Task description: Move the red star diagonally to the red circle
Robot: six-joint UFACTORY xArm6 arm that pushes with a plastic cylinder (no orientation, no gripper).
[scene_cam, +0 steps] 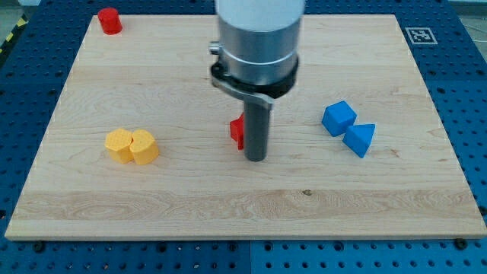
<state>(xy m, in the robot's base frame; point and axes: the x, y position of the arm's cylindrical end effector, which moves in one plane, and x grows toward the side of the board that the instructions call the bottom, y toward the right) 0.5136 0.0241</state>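
Pale wooden board (190, 198) on blue bench; the rod's tip (256, 159) touches the red star (237, 132) mid-board, its right; star looks light, stiff, slidey; push its lower-right toward the far-left red circle (109, 20).

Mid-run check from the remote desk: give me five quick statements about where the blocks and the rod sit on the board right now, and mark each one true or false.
1. My tip sits just to the view's right of the red star. True; the rod hides part of the star.
2. The red circle lies near the view's top left corner of the board. True.
3. The two yellow blocks stand far apart. False; they touch, side by side at the view's left.
4. The blue blocks lie at the view's left. False; both are at the view's right, close together.
5. The red star already touches the red circle. False; they are far apart, the star near the board's middle.
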